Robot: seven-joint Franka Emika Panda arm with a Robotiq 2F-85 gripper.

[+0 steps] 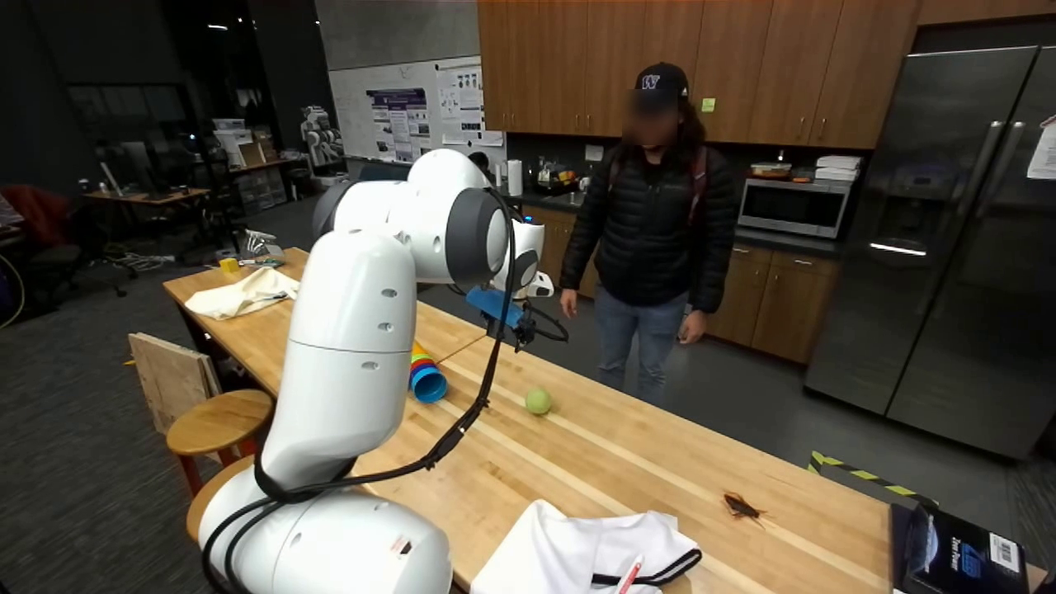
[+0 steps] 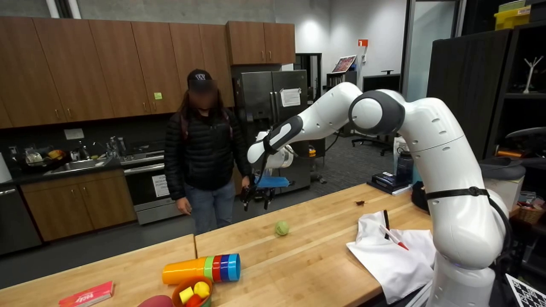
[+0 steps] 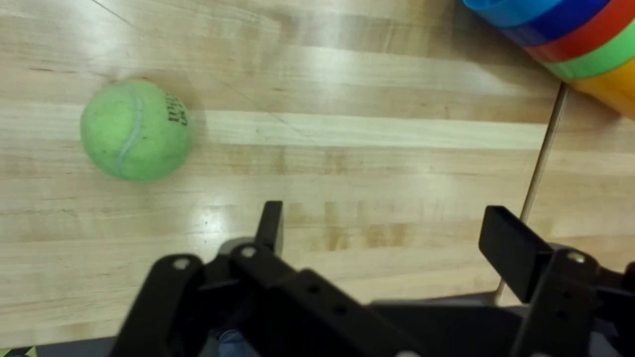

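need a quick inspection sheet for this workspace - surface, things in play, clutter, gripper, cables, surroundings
surface: wooden table with a seam across it
things: ball on the table; nested cups lying on their side
clutter: bowl holding yellow and red pieces, red box, white cloth with a pen on it, cream cloth, black box; brown insect shape, real or toy cannot tell
gripper: open, touching neither ball nor cups
in grip: nothing seen
cables: black cable looping off the arm
surroundings: person standing beside the table, arms down; stool, fridge
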